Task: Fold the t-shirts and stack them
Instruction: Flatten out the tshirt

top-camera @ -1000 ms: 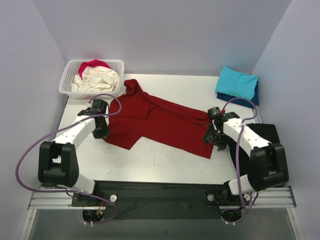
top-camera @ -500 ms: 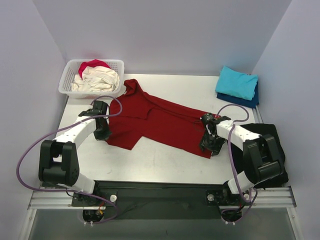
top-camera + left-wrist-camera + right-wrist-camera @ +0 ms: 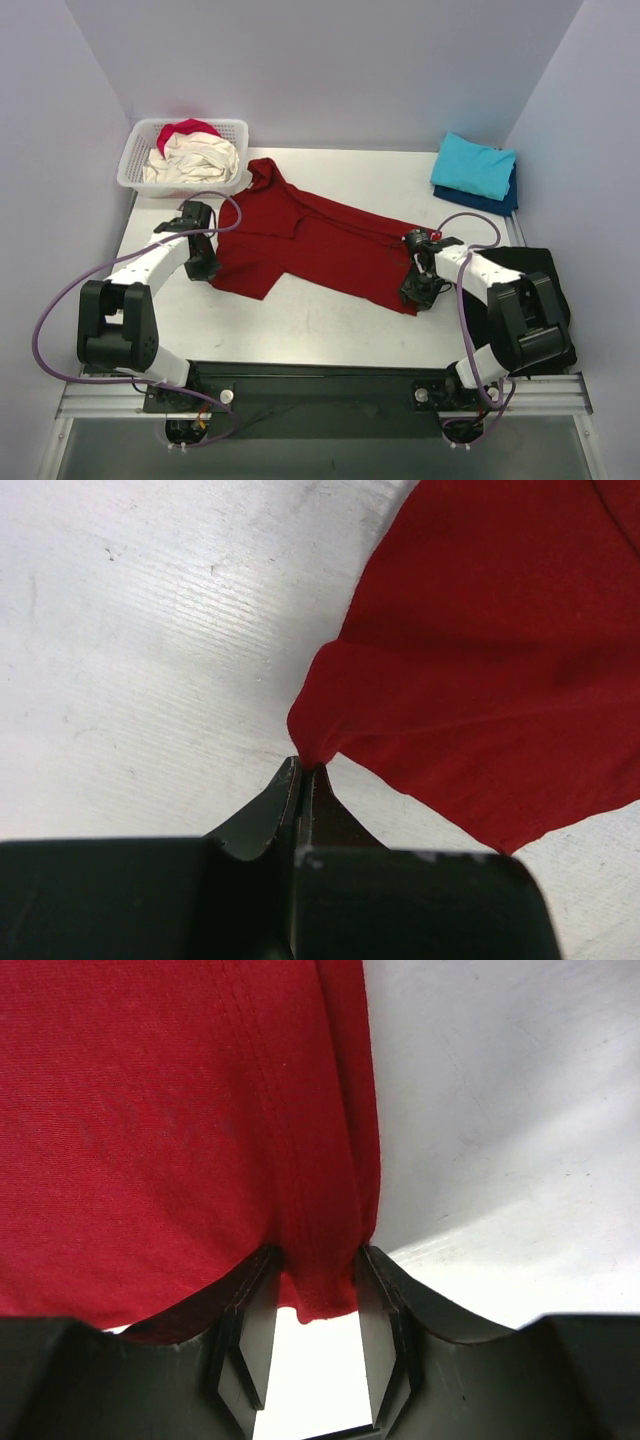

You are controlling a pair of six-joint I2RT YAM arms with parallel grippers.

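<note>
The dark red t-shirt [image 3: 320, 245] lies spread across the middle of the table. My left gripper [image 3: 203, 268] is at its near left edge. In the left wrist view it [image 3: 303, 767] is shut, pinching a small peak of the red cloth [image 3: 480, 680]. My right gripper [image 3: 415, 293] is at the shirt's near right corner. In the right wrist view it [image 3: 312, 1260] is open, with the hemmed corner [image 3: 320, 1280] lying between the jaws. A folded turquoise t-shirt [image 3: 472, 165] rests on a navy one [image 3: 503, 201] at the back right.
A white lattice basket [image 3: 136, 162] at the back left holds a cream t-shirt [image 3: 200, 157] and a pink-red one [image 3: 186, 128]. A black cloth [image 3: 535, 268] lies at the right edge under the right arm. Bare table shows in front of the shirt.
My right gripper has moved left and forward onto the shirt's near right corner, which now sits between its jaws. My left gripper has stayed at the shirt's left edge.
</note>
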